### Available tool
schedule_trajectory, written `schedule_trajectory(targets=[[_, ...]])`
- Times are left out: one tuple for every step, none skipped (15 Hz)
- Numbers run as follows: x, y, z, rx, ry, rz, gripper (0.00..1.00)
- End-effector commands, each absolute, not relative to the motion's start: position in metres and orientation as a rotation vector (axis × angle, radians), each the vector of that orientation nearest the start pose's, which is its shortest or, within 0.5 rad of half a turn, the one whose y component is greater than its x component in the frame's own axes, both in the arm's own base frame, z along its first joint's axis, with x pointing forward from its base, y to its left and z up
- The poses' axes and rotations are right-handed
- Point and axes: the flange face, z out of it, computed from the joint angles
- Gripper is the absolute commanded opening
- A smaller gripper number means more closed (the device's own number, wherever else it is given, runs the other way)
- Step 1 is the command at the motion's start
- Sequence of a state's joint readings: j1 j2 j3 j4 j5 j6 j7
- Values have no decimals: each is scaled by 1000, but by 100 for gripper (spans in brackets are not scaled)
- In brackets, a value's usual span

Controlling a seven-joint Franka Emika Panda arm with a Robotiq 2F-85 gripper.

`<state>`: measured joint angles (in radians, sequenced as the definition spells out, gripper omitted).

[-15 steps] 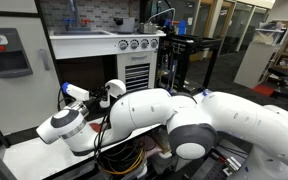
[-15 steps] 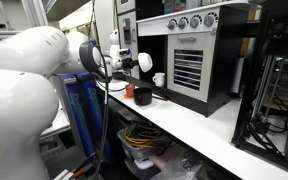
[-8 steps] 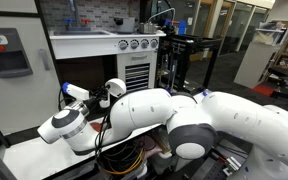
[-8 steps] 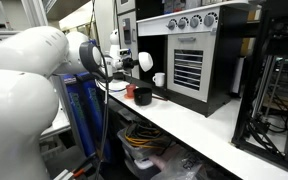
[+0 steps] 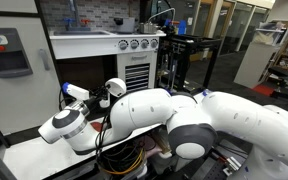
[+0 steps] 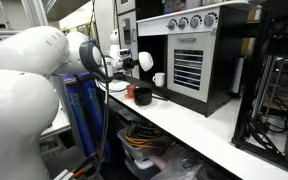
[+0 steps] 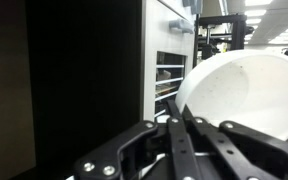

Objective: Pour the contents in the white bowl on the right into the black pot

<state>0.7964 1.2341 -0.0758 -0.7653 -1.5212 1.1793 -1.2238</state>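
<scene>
So your bowl (image 7: 246,90) hangs tipped on its side over the pot (image 6: 143,97). The gripper (image 7: 181,120) is pinched tight on its rim, I'd guess so the contents slide out. Orange cup (image 6: 130,91) sits right beside the pot. No readable writing anywhere.

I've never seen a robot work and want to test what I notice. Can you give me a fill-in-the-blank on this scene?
The gripper is shut on the rim of a ____ bowl.
The small pot on the counter is ____ in colour.
The bowl is held ____ the counter, not resting on it.
Missing words: white; black; above.
</scene>
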Motion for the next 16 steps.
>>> schedule_trajectory(targets=[[628,413,276,793,1216,-1037,1],[629,412,278,824,1206,-1034,1],[629,410,280,843,1196,-1039,1],[628,407,283,868,1191,-1051,1],[628,405,286,884,1178,-1057,1],[629,402,291,903,1165,-1061,1],[629,399,296,924,1156,-1067,1],[629,396,300,945,1148,-1069,1],[629,394,304,968,1138,-1068,1],[630,391,308,992,1125,-1064,1],[630,389,312,1023,1115,-1058,1],[630,386,316,1048,1108,-1054,1],[631,385,319,1075,1097,-1048,1],[631,383,322,1096,1090,-1044,1],[631,381,325,1113,1085,-1039,1],[632,380,327,1128,1082,-1032,1]])
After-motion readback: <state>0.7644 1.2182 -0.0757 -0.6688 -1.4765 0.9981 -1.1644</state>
